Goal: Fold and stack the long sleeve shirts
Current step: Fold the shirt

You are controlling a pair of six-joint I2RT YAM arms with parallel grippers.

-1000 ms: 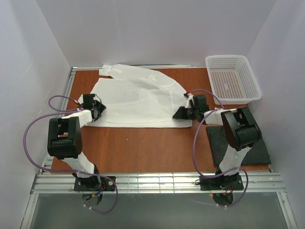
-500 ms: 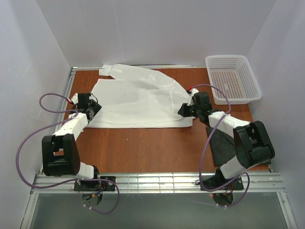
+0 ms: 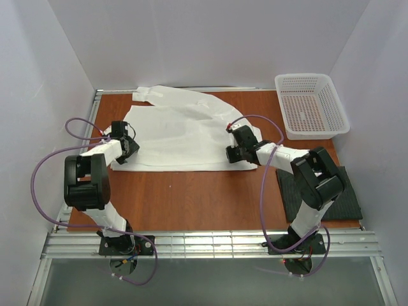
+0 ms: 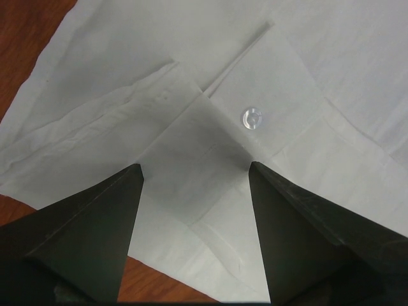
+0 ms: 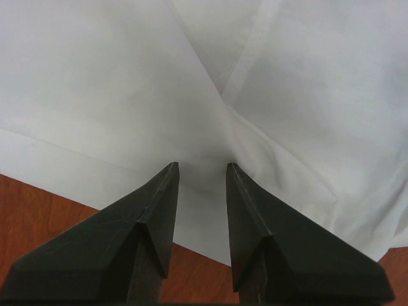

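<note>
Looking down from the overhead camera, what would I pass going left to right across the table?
left gripper → white shirt → right gripper → white mesh basket

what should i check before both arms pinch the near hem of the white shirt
1. Left gripper open over the plain white cloth shirt: ok, jaws apart.
2. Right gripper open at the near hem: ok, narrower gap.
3. Fingertips touching cloth: cannot tell.
4. Grippers at opposite ends of the near hem: ok.
5. Dark charcoal mat apart from the white shirt: ok.
6. White mesh plastic basket clear of the white shirt: ok.
</note>
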